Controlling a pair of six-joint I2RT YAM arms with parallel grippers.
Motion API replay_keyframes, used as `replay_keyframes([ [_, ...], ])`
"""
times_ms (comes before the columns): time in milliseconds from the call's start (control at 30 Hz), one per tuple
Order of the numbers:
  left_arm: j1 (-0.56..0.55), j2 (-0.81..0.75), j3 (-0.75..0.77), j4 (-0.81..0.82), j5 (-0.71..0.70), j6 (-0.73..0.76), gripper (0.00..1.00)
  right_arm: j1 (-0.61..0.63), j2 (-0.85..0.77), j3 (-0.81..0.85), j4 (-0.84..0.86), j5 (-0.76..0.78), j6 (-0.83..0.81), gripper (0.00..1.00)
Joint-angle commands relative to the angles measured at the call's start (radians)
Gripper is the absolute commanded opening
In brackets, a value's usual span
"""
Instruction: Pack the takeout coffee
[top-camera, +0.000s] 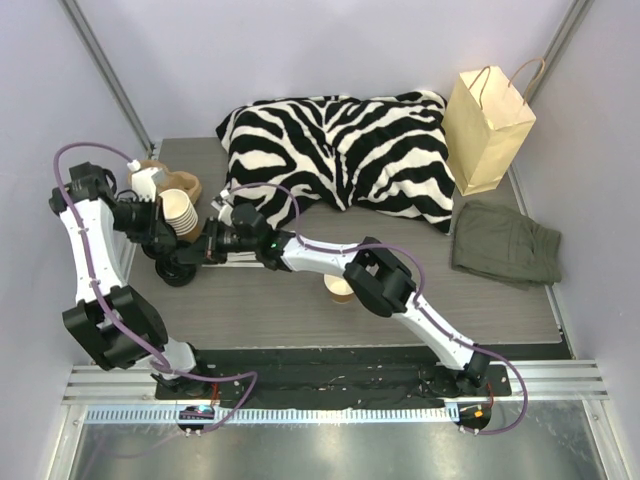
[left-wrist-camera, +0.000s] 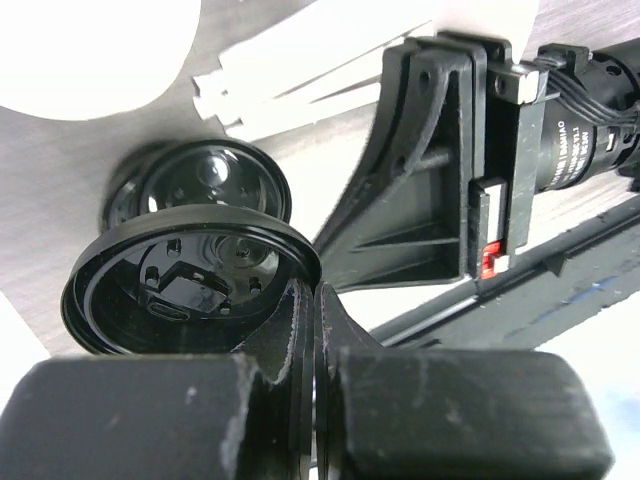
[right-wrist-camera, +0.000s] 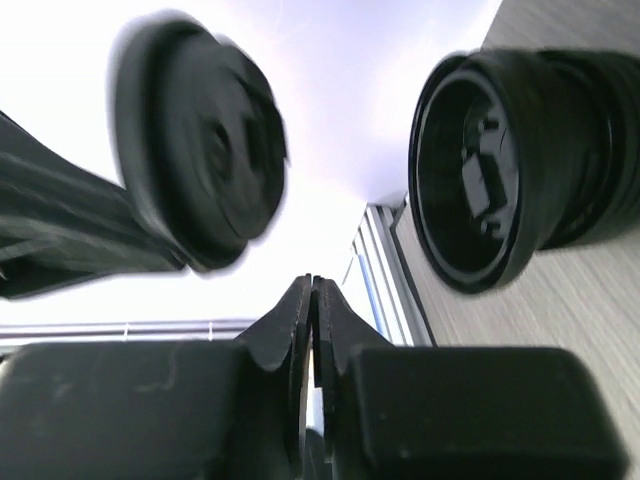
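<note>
At the left side of the table, we see the left gripper pinched tight on the rim of a black lid, holding it close to a stack of lids that rests on the tabletop. Facing it, near that held lid, the right gripper has its fingers pressed together with nothing between them. Just behind the two grippers, a stack of lidless cups sits near the table's left edge.

We find the takeout coffee cup well apart from both grippers, standing near the middle of the table and half hidden beneath the right arm. The small part of its top that shows is tan.

Toward the back lies a zebra-striped cushion. A kraft paper bag stands upright at the right rear corner, and a folded olive cloth lies in front of it.
</note>
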Motion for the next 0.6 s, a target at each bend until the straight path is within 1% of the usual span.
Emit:
replay_keyframes([
  [0, 0.002, -0.066, 0.065, -0.161, 0.06, 0.082, 0.0, -0.045, -0.191, -0.086, 0.015, -0.033, -0.057, 0.14],
  [67, -0.015, -0.1, 0.063, -0.186, 0.066, 0.117, 0.0, -0.076, -0.265, -0.127, 0.0, -0.044, -0.095, 0.23],
  [100, -0.026, -0.111, 0.06, -0.197, 0.068, 0.131, 0.0, -0.088, -0.293, -0.173, -0.029, -0.052, -0.117, 0.27],
  [133, -0.04, -0.134, 0.057, -0.204, 0.068, 0.138, 0.0, -0.102, -0.317, -0.199, -0.042, -0.069, -0.134, 0.32],
  [167, -0.079, -0.146, 0.054, -0.217, 0.071, 0.163, 0.0, -0.116, -0.378, -0.227, -0.056, -0.078, -0.173, 0.36],
  [200, -0.106, -0.161, 0.045, -0.22, 0.071, 0.169, 0.0, -0.151, -0.405, -0.279, -0.095, -0.09, -0.195, 0.38],
  [233, -0.133, -0.175, 0.039, -0.221, 0.065, 0.174, 0.0, -0.169, -0.435, -0.304, -0.117, -0.124, -0.215, 0.43],
  [267, -0.194, -0.212, 0.03, -0.203, 0.06, 0.172, 0.0, -0.191, -0.466, -0.331, -0.138, -0.141, -0.24, 0.46],
  [300, -0.231, -0.233, 0.005, -0.182, 0.048, 0.151, 0.0, -0.232, -0.533, -0.388, -0.181, -0.154, -0.284, 0.49],
  [333, -0.271, -0.258, -0.01, -0.13, 0.01, 0.139, 0.0, -0.258, -0.57, -0.419, -0.204, -0.168, -0.312, 0.57],
  [367, -0.361, -0.308, -0.029, -0.102, -0.016, 0.126, 0.0, -0.28, -0.604, -0.449, -0.226, -0.193, -0.339, 0.62],
  [400, -0.409, -0.331, -0.068, -0.073, -0.042, 0.11, 0.0, -0.327, -0.677, -0.495, -0.282, -0.214, -0.403, 0.67],
  [433, -0.449, -0.359, -0.091, -0.013, -0.073, 0.103, 0.0, -0.349, -0.705, -0.512, -0.325, -0.222, -0.44, 0.76],
  [467, -0.574, -0.384, -0.114, 0.022, -0.151, 0.099, 0.0, -0.37, -0.737, -0.525, -0.37, -0.234, -0.477, 0.8],
  [500, -0.628, -0.434, -0.16, 0.058, -0.185, 0.094, 0.0, -0.389, -0.792, -0.551, -0.438, -0.246, -0.553, 0.82],
  [533, -0.684, -0.457, -0.182, 0.119, -0.22, 0.094, 0.0, -0.416, -0.822, -0.563, -0.466, -0.253, -0.586, 0.86],
  [567, -0.789, -0.476, -0.2, 0.154, -0.29, 0.089, 0.0, -0.426, -0.845, -0.583, -0.493, -0.262, -0.621, 0.86],
])
